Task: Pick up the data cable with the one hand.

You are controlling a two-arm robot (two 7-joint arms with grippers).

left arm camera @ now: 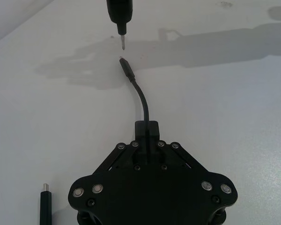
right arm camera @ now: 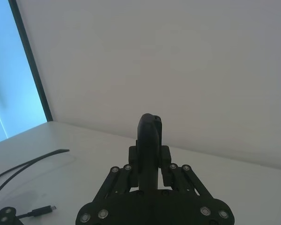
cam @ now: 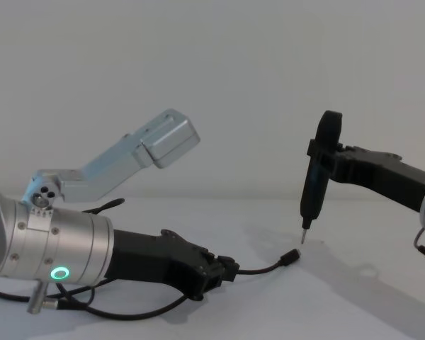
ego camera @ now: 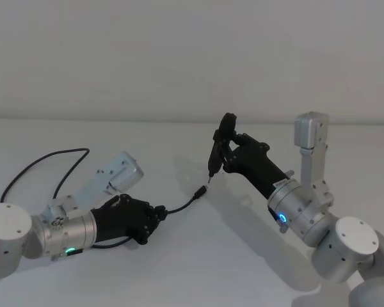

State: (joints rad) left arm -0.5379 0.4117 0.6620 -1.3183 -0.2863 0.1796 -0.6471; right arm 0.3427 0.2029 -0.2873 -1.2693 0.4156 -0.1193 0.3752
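Observation:
My left gripper [ego camera: 157,215], the one hand with the silver wrist and green ring [cam: 59,273], is shut on the black data cable [ego camera: 182,204] a short way behind its plug [ego camera: 200,190]. The plug end [cam: 292,256] sticks out forward, low over the white table. In the left wrist view the fingertips [left arm camera: 146,127] clamp the cable [left arm camera: 141,96]. The rest of the cable [ego camera: 45,161] loops back to the left behind that arm. My right gripper [ego camera: 229,155] is shut on a narrow black tool [ego camera: 217,146]. Its thin metal point [cam: 303,236] hangs just above the plug.
The cable's other plug [left arm camera: 45,205] lies on the table beside my left gripper. A white wall rises behind the table [ego camera: 198,268]. A dark window frame [right arm camera: 30,65] stands in the right wrist view, off to one side.

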